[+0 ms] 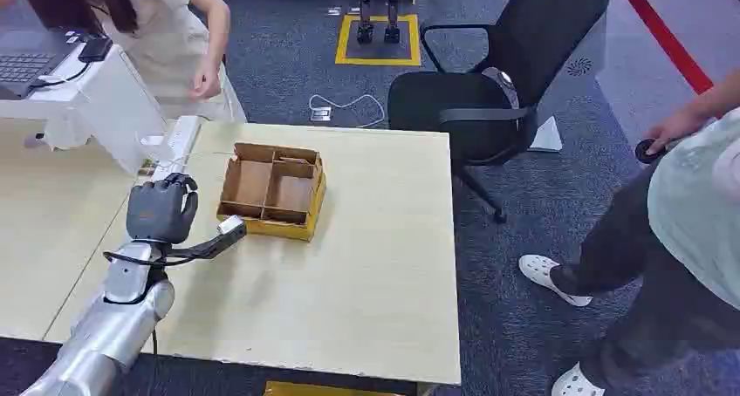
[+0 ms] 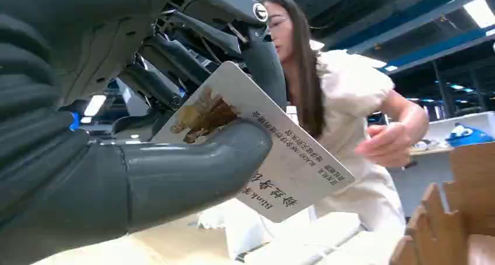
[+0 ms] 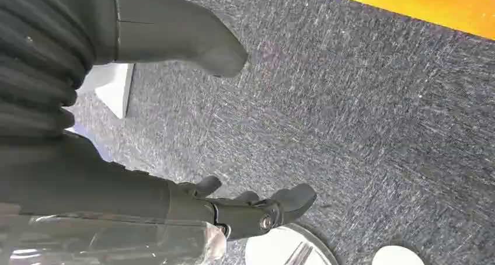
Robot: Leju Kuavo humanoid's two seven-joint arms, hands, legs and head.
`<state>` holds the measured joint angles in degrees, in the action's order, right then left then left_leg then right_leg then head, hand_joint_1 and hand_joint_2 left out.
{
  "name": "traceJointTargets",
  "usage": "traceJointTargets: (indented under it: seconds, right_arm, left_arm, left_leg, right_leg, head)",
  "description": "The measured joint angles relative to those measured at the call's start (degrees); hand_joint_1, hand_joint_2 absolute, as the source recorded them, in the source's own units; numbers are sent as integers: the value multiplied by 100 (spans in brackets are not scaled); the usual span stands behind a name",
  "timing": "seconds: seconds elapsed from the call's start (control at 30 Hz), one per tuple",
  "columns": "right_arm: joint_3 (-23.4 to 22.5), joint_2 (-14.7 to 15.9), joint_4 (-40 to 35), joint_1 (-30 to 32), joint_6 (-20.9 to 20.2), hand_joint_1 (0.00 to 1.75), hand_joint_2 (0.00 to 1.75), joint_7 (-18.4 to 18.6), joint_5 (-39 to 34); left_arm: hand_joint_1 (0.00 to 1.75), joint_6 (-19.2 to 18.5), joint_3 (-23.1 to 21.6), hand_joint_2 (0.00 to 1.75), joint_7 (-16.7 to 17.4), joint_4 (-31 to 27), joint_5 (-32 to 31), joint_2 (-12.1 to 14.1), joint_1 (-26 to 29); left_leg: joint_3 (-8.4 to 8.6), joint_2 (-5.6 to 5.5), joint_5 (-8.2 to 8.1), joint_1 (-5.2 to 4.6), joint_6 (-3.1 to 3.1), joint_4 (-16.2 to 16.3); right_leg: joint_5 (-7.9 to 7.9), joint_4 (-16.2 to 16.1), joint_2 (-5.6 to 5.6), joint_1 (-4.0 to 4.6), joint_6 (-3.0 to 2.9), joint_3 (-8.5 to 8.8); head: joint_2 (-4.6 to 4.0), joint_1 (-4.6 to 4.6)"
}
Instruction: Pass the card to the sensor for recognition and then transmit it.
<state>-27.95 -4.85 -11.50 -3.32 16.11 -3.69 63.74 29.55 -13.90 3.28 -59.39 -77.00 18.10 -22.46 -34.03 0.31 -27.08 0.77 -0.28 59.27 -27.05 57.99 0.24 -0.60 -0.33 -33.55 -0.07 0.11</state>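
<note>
At the far left a laptop (image 1: 26, 63) sits on a white stand beside a person in a cream top (image 1: 170, 38), who stands behind the pale wooden table (image 1: 366, 274). The robot's left hand (image 1: 161, 208) is raised over the table's left part, just left of an open cardboard box with dividers (image 1: 272, 189); in the left wrist view it grips the white printed card (image 2: 280, 160) between thumb (image 2: 192, 166) and fingers. Further right stand a black office chair (image 1: 489, 91) and a second person (image 1: 672, 239) on grey carpet, while the right hand (image 3: 175, 131) hangs over the carpet, fingers apart, holding nothing.
</note>
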Motion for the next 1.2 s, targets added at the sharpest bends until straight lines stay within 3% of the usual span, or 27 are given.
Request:
traceJointTargets:
  seconds: [0.17,0.43,0.6,1.2]
  right_arm:
    - [0,0,0,2,0,0,175,0,46]
    - [0,0,0,0,0,0,175,0,59]
    - [0,0,0,0,0,0,175,11,109]
    - [-42,-2,0,5,22,0,175,9,122]
  left_arm:
    - [175,216,2,175,116,114,-170,120,0]
    - [175,258,2,175,159,249,-227,203,7]
    - [175,662,77,175,516,481,-901,304,7]
    - [175,732,651,175,1036,1742,-1285,651,212]
  left_leg:
    - [1,0,0,0,0,0]
    - [0,-1,0,0,0,-1]
    - [0,0,0,1,0,-1]
    - [-1,0,0,2,0,-3]
  right_leg:
    - [0,0,1,0,0,-1]
    - [0,0,-1,0,0,0]
    - [-1,1,1,0,-1,1]
    - [-2,2,0,2,-2,-1]
  head:
    - [0,0]
    - [0,0]
    - [2,-2]
    - [0,-2]
